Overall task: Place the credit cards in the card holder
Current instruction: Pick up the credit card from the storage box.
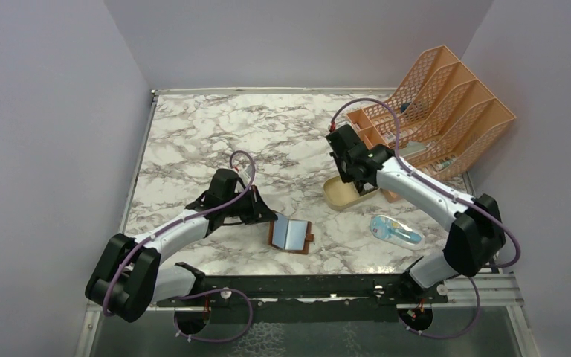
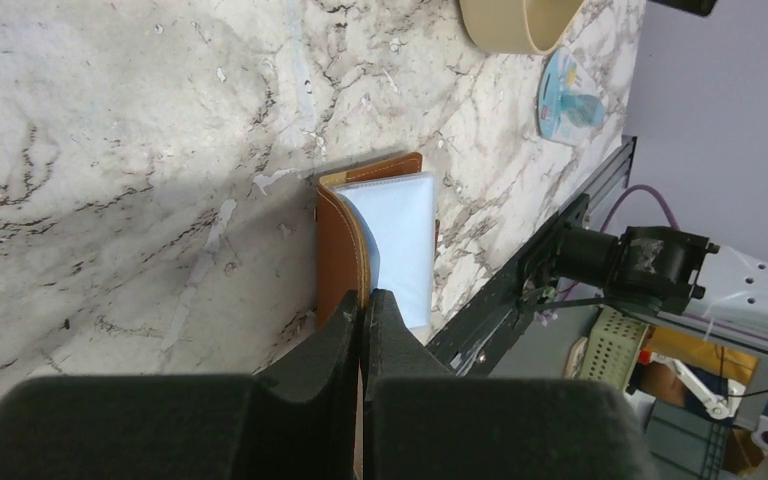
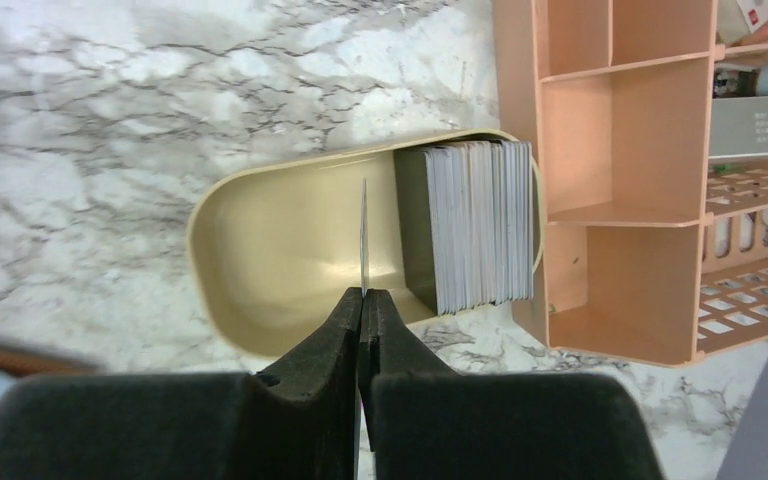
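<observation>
1. A white-and-grey marble-patterned surface [image 1: 215,134] carries everything, seen from above with the two robot arms at its near edge.
2. The small square brown leather fold-over card holder [image 1: 291,235] lies open at about 6 o'clock from the middle of the surface, close to the near edge. Its greyish clear sleeves [image 2: 400,235] face up, and no card shows in them.
3. The left gripper [image 2: 364,305] is closed. It appears to pinch the edge of the leather cover at the holder's 9 o'clock side, pinning it open.
4. A tan oval plastic tray [image 3: 260,260] sits at about 3 o'clock from the middle, well apart from the holder. It holds a stack of thin pale grey-white and dark credit cards [image 3: 475,225], standing on edge and packed against its right end.
5. The right gripper [image 3: 363,300] is pinched fully closed on one thin single card [image 3: 363,235]. The card is seen edge-on, over the tray and apart from the stack.
6. An orange mesh plastic file rack [image 1: 446,104] stands at 2 o'clock, and a blue-and-clear oblong packet [image 1: 395,230] lies at 4 o'clock.
7. By these views the task is at an early stage. One card is gripped but not yet carried across, and nearly the whole stack waits in the tray.
</observation>
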You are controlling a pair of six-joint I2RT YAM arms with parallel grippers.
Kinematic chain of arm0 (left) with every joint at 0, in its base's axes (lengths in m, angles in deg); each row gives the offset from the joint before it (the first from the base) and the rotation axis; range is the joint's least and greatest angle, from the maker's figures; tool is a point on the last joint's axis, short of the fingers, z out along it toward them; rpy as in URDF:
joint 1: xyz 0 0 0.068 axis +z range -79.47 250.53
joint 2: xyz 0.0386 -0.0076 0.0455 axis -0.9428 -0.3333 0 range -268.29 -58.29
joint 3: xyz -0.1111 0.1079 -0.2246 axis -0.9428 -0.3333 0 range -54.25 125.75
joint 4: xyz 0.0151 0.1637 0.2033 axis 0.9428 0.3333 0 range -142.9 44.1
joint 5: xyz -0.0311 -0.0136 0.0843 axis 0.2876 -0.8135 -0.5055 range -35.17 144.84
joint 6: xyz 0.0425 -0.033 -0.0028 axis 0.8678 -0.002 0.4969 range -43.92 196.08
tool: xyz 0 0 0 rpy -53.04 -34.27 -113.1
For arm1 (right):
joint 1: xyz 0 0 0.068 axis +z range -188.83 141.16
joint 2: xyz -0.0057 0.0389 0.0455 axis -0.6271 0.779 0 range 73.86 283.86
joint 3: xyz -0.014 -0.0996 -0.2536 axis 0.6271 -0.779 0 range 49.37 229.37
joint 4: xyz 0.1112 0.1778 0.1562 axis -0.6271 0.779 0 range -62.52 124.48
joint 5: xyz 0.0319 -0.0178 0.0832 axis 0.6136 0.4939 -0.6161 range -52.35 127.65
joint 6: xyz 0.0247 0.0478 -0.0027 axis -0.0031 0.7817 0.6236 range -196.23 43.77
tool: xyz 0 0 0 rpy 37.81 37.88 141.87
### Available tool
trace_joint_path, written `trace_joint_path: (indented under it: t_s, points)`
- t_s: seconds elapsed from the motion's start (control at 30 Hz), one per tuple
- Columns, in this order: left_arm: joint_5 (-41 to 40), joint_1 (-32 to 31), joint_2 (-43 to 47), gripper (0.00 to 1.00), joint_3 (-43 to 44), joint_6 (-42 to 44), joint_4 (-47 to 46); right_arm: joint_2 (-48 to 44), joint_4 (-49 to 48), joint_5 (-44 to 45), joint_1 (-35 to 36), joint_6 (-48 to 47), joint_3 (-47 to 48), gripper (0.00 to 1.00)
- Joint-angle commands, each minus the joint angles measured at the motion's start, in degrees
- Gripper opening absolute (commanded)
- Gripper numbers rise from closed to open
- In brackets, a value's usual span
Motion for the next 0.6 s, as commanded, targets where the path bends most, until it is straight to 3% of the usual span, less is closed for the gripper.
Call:
trace_joint_path:
  t_s: [0.0,0.23,0.37,0.57]
  points:
    - [2.53,-0.12,0.46,0.00,-2.64,-6.94,-9.86,-5.26,2.57,-7.88,0.05,1.26,1.73,0.01]
    - [1.69,-0.12,-0.93,0.00,-3.55,-9.53,-13.89,-14.40,-2.50,-22.61,0.14,5.83,-2.15,0.01]
    - [-0.60,-0.11,-1.08,0.00,-4.46,-8.80,-13.57,-18.91,-10.71,-33.74,0.19,11.04,-7.27,0.01]
    - [-4.59,-0.11,-1.72,0.00,-4.75,-4.97,-8.99,-23.27,-23.48,-43.77,0.57,21.60,-18.94,0.01]
